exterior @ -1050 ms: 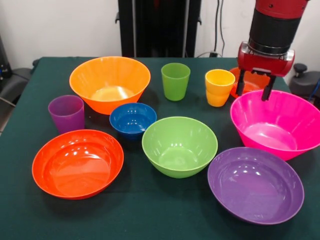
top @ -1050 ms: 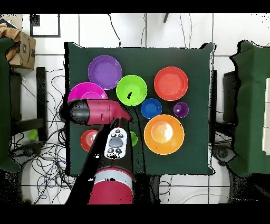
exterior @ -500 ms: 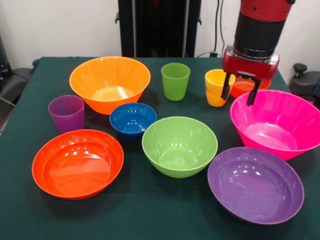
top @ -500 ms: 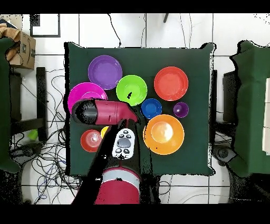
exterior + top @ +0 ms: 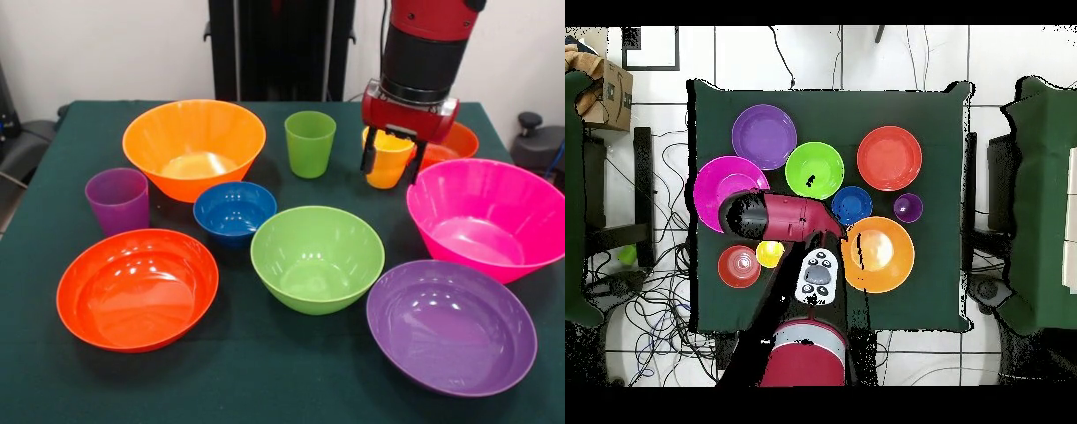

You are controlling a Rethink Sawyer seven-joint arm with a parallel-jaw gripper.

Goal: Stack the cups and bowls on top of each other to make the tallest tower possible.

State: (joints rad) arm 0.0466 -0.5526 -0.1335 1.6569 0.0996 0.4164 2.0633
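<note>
Two jaws near yellow cup (image 5: 388,155) — open

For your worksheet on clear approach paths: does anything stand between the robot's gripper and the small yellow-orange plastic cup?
Nothing visible does. In the front view the open gripper hangs in front of the yellow-orange plastic cup, nearer the camera. The pink bowl and small red-orange bowl stand beside it, not between.
</note>
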